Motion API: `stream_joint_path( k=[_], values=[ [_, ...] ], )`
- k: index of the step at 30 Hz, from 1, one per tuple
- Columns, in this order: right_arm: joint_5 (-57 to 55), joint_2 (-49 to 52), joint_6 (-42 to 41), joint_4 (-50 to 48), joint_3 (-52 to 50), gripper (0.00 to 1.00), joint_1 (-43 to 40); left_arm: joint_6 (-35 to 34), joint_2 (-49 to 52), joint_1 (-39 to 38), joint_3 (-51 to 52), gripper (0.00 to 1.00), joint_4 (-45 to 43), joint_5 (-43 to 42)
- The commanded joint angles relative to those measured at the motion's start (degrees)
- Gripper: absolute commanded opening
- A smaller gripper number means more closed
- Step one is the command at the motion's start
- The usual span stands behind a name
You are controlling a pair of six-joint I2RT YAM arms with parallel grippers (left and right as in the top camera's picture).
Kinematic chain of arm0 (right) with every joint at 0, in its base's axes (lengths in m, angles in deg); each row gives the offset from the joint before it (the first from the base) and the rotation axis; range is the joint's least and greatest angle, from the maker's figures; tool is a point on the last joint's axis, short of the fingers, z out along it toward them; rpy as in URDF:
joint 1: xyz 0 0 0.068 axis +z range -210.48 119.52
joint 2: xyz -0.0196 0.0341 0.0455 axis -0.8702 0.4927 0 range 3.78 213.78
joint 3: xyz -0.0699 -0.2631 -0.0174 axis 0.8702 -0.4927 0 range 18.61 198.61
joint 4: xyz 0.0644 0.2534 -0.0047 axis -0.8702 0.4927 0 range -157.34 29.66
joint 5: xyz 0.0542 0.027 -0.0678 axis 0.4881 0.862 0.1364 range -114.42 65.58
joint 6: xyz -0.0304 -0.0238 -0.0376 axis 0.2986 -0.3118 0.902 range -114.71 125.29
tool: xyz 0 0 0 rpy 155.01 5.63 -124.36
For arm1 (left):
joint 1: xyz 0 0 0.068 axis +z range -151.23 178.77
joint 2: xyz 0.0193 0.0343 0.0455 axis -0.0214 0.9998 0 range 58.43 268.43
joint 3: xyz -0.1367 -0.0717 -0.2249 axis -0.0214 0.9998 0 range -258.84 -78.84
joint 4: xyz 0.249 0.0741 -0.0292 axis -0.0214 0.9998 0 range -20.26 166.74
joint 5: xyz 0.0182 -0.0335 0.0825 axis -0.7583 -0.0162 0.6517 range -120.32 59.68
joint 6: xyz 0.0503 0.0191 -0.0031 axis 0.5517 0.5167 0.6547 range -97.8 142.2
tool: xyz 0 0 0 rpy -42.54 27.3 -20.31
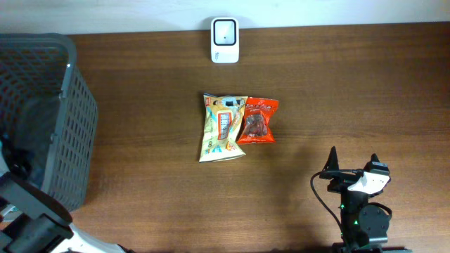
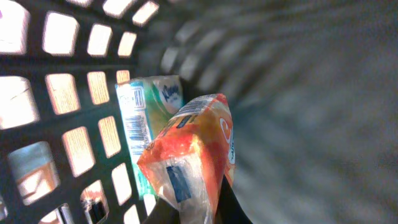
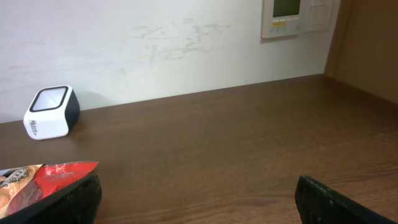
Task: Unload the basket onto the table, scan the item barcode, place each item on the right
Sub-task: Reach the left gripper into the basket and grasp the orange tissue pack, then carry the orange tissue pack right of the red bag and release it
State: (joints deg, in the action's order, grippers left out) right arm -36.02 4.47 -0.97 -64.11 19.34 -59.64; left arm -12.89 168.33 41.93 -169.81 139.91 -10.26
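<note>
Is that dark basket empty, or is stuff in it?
Not empty: the left wrist view shows an orange packet and a green-white packet against the basket's mesh wall.

The wooden table (image 1: 365, 91) is showing me smooth, sheened grain. The basket (image 1: 63, 133) at left is looking matt grey plastic; the orange packet (image 2: 193, 155) inside it is gleaming, crinkled glossy film.

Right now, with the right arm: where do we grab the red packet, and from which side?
I'd pinch the red packet by its right edge, coming down from the robot's right. It lies flat, and its left edge butts against the yellow packet; the right edge is free.
</note>
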Motion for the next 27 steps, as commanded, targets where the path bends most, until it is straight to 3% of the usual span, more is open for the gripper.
stream_joint_path(
  k=[1, 6, 10, 15, 20, 27],
  values=[
    [0.0, -0.2, -0.5, 0.3, -0.4, 0.98, 0.3, 3.3, -4.3, -0.7, -12.0, 0.00, 2.4, -7.1],
    [0.0, -0.2, -0.5, 0.3, -0.4, 0.99, 0.3, 7.6, -9.8, -4.5, -25.2, 0.00, 3.8, -20.7],
    [0.0, -0.2, -0.5, 0.3, -0.4, 0.99, 0.3, 8.3, -15.8, -10.8, -30.1, 0.00, 1.0, -23.8],
    [0.0, -0.2, -0.5, 0.3, -0.4, 0.98, 0.3, 16.1, -23.4, -29.4, -30.7, 0.00, -4.6, -23.9],
    [0.0, -0.2, -0.5, 0.3, -0.4, 0.98, 0.3, 25.7, -21.4, -48.2, -29.1, 0.00, -4.5, -23.7],
    [0.0, -0.2, -0.5, 0.3, -0.4, 0.98, 0.3, 25.3, -9.3, -66.5, -25.6, 0.00, -6.6, -24.2]
  ],
)
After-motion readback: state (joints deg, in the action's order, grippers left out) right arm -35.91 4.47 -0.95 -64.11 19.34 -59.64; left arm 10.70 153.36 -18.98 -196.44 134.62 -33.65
